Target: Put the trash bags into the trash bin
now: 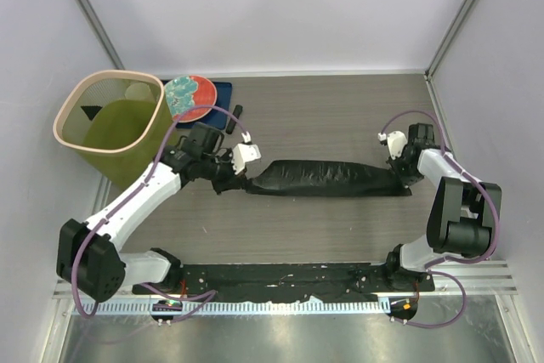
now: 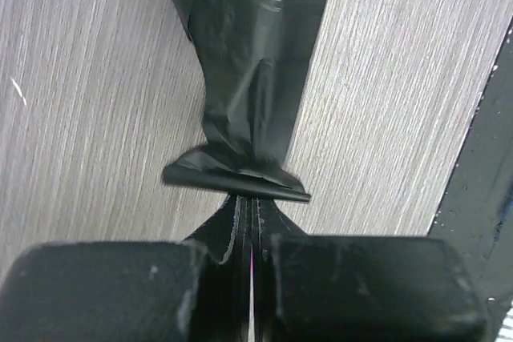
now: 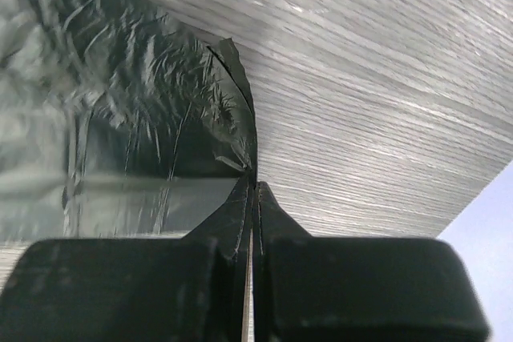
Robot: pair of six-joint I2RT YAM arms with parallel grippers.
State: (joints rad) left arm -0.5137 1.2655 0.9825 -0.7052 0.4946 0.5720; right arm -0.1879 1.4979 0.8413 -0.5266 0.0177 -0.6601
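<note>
A long, wrinkled black trash bag (image 1: pixel 323 178) lies stretched across the middle of the wooden table. My left gripper (image 1: pixel 240 183) is shut on its left end, and the left wrist view shows the film (image 2: pixel 256 54) bunched into a folded lip right at the closed tips (image 2: pixel 252 198). At the other end, my right gripper (image 1: pixel 399 183) is shut on the bag. In the right wrist view the glossy film (image 3: pixel 120 118) spreads to the left of the closed tips (image 3: pixel 255 188), which pinch its edge. The olive-green trash bin (image 1: pixel 64 129) with its pale rim stands at the far left, behind the left arm.
A round red-and-teal plate (image 1: pixel 189 95) rests on a dark blue mat (image 1: pixel 223 91) just right of the bin. A small black object (image 1: pixel 235 116) lies by the mat. A black strip (image 1: pixel 280 282) runs along the table's near edge. Grey walls close in both sides.
</note>
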